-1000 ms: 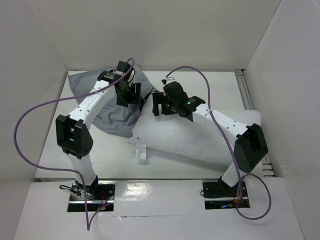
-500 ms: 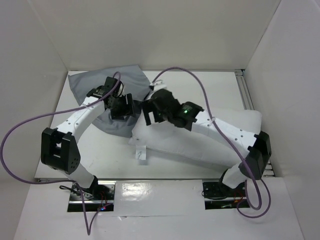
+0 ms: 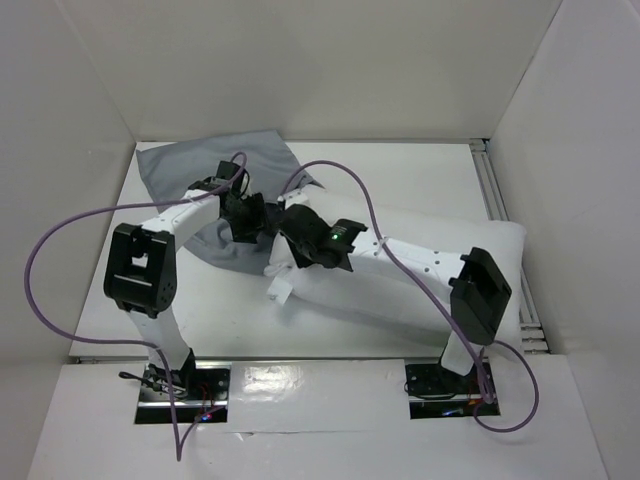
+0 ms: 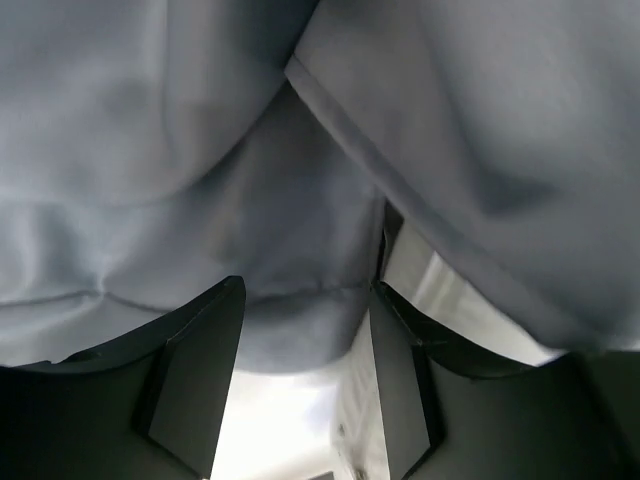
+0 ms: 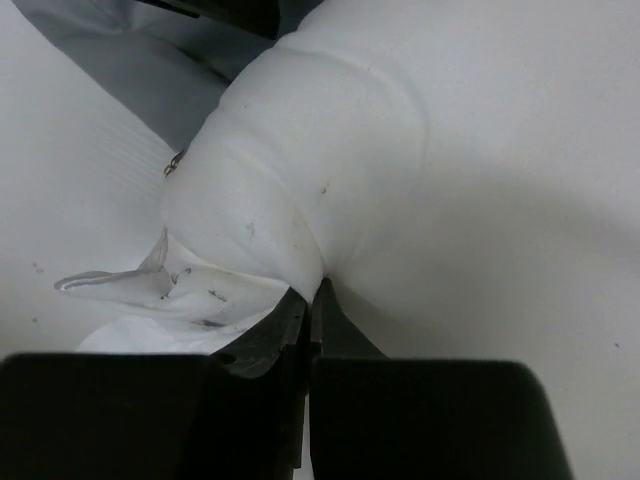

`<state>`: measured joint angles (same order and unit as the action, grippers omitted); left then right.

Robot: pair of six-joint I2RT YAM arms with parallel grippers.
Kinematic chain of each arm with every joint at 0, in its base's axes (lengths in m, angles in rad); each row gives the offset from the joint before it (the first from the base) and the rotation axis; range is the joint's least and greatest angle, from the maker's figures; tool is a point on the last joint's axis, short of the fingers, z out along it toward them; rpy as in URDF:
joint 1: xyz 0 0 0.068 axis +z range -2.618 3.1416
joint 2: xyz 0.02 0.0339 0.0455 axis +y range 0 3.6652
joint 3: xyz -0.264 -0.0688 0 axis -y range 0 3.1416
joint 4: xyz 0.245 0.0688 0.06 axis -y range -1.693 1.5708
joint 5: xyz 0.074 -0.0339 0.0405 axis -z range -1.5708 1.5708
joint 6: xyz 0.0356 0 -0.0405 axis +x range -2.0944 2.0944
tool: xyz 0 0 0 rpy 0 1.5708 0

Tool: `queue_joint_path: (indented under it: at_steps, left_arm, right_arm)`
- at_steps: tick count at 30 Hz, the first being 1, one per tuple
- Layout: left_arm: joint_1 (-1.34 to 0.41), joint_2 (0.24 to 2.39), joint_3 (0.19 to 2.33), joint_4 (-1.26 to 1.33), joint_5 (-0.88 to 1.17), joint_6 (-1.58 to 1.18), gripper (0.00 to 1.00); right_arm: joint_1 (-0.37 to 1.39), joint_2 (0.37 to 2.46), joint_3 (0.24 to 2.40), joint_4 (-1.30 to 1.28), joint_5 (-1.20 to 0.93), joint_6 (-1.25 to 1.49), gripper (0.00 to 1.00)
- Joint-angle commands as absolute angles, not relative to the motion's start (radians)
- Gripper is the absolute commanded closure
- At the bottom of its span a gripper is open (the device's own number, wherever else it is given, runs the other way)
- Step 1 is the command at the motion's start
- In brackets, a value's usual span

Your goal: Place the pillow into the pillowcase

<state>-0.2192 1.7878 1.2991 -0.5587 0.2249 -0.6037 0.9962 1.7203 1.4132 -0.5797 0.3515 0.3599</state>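
Observation:
The white pillow [image 3: 395, 300] lies across the right half of the table. Its left corner reaches the grey pillowcase [image 3: 190, 165], which is spread at the back left. My right gripper [image 3: 283, 262] sits at that left corner. In the right wrist view the right gripper [image 5: 312, 290] is shut, pinching a fold of the pillow [image 5: 450, 150] beside its small tag [image 5: 180, 285]. My left gripper [image 3: 255, 218] rests at the pillowcase's near right edge. There the left gripper [image 4: 305, 310] has its jaws apart, and a bulge of pillowcase [image 4: 200, 150] hangs between the fingertips.
White walls [image 3: 90, 100] enclose the table [image 3: 420, 175] on three sides. A metal rail [image 3: 495, 190] runs along the right edge. Purple cables [image 3: 60, 230] loop from both arms, and the right one arches over the pillow's left end.
My right gripper moved down and left to the pillow's left corner and shut on it, bunching the corner. The left gripper moved down at the pillowcase and its jaws narrowed.

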Motion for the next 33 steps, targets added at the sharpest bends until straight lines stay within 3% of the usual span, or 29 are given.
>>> queue_joint_path:
  at_steps: [1,11,33]
  left_arm:
    - [-0.229,1.804,1.358,-0.496,0.223,-0.607,0.35]
    - [-0.259,1.896,1.453,-0.477,0.089,-0.568,0.36]
    - [-0.281,2.127,1.681,-0.489,-0.02,-0.558,0.43]
  right_arm:
    - [0.956,1.611,1.352,-0.502,0.309,0.342,1.0]
    - [0.775,1.451,1.244,-0.417,-0.096,0.252,1.0]
    - [0.709,1.47,1.273,-0.437,-0.118,0.242,1.0]
